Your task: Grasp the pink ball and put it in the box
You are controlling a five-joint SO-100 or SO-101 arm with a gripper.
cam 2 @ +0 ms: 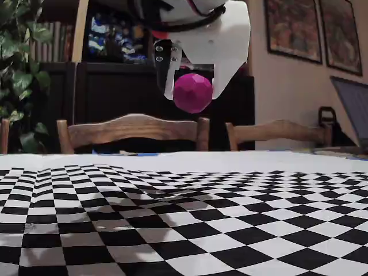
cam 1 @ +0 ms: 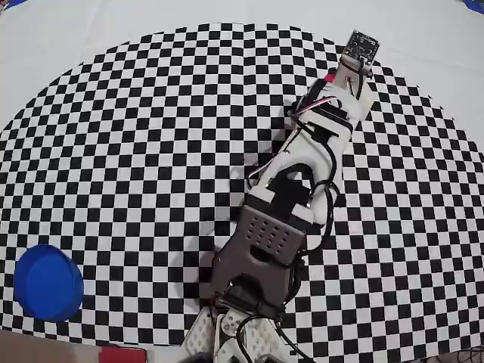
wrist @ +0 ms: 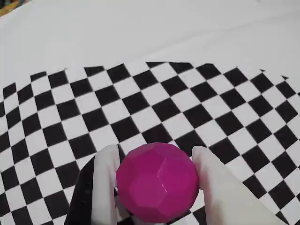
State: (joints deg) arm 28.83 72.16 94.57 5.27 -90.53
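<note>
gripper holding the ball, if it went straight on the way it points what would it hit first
Likely the checkered mat. The gripper, shut on the ball, points down and forward; nothing else lies ahead, though depth is unclear.

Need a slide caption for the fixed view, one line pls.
Hand holding the pink ball aloft, clear of the checkered table, with chairs behind.

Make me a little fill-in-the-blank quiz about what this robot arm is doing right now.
1. The white two-finger gripper is shut on a faceted magenta-pink ____.
2. In the fixed view the pink ball hangs ____ the checkered black-and-white tablecloth, not touching it.
3. The round bright blue tub holds ____ so far.

Missing words: ball; above; nothing
</note>
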